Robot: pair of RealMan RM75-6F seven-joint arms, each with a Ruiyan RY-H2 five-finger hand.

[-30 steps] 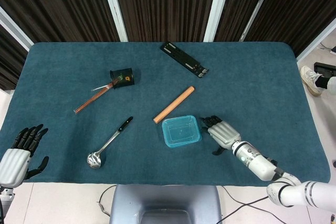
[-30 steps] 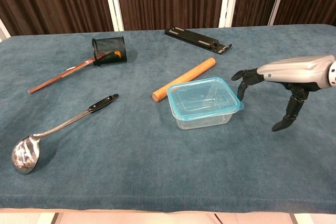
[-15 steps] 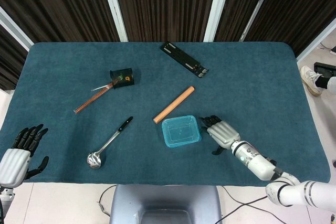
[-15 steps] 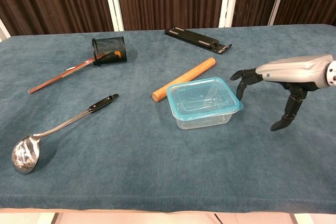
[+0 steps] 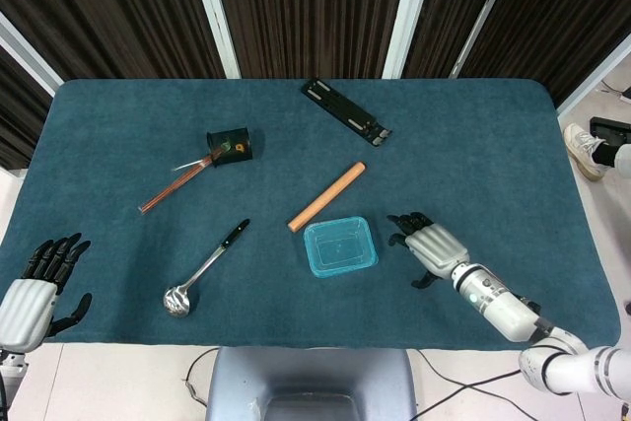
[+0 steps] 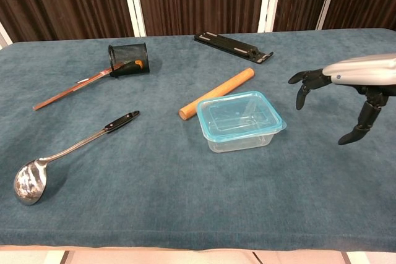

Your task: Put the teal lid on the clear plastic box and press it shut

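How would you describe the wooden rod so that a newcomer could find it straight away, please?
Start at the clear plastic box with the teal lid near the middle of the blue table. The wooden rod lies diagonally just behind the box. It is the only plain, light-brown cylinder; the ladle is metal.

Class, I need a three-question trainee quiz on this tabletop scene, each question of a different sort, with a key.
1. True or false: the right hand is pressing on the teal lid.
2. Which lies closest to the clear plastic box? A ladle, B wooden rod, C black mesh cup
3. Fill in: the teal lid sits on the ___.

Key
1. False; it hovers apart, fingers spread.
2. B
3. clear plastic box
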